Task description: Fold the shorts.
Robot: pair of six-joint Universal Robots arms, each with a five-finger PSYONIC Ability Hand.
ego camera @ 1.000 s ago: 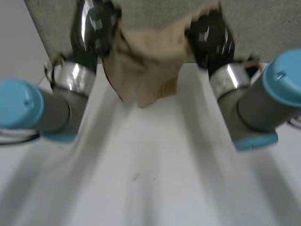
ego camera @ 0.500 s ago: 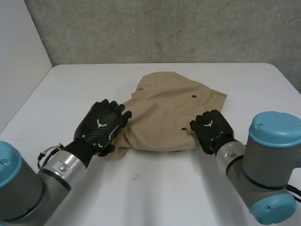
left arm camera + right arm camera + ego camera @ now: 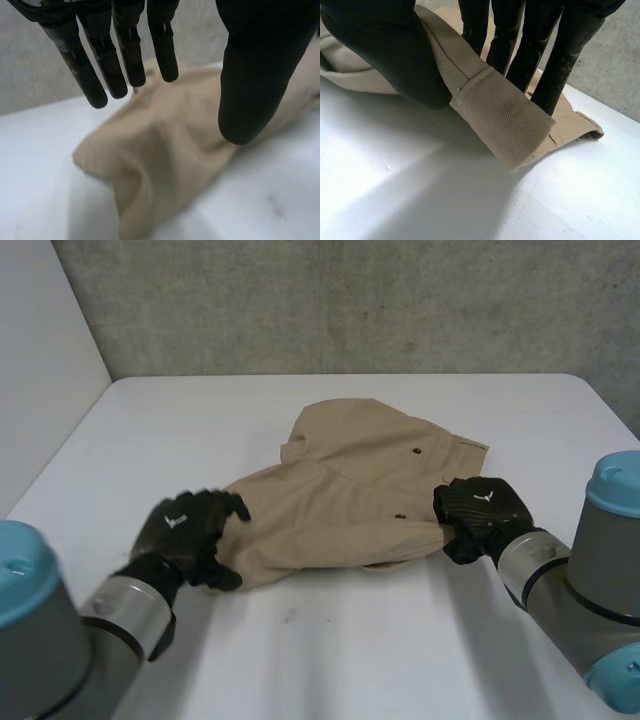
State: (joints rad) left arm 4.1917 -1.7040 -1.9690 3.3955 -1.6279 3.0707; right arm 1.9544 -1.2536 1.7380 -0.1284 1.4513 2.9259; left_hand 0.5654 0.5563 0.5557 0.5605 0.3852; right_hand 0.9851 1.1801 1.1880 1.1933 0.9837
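**A:** Start with the head view. Where is the garment?

**B:** The tan shorts lie rumpled near the middle of the white table, partly doubled over themselves. The left hand is at their near left corner. The right hand is at their right edge, against the cloth.

**A:** Can you read the hands from there?

**B:** Only roughly. Both black hands look bent over the cloth, and the wrist views tell more.

**A:** The left wrist view, then?

**B:** The left hand is spread wide. Its fingers hang straight and its thumb stands well apart from them. The shorts lie on the table beneath it, with a bunched corner below the fingertips. Nothing is pinched. I cannot tell whether any tip touches the fabric.

**A:** And the right wrist view?

**B:** There the right hand grips the shorts. A stitched band along the cloth's edge runs between the thumb in front and the straight fingers behind, clamped between them. The band's free end juts past the fingers and slopes down toward the table. More of the cloth lies flat on the tabletop beyond the fingertips
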